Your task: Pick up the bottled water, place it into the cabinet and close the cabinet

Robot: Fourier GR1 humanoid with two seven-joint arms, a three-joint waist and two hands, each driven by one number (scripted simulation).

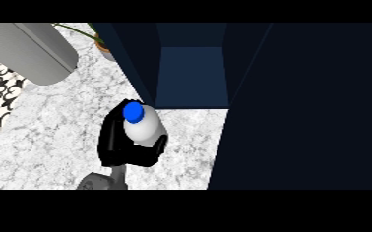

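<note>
Bottle (143, 127): white, blue cap, upright, located just before the open dark-blue cabinet (190, 73), over the marbled desk (51, 128). Left hand (111, 137): fingers curled round the bottle, which is gripped from its left side.

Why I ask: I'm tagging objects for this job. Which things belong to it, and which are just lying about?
Belong to the job:
bottled water
left hand, curled round the bottle
open cabinet

Just lying about:
grey cylinder
plant
black-and-white patterned item at the left edge
</note>
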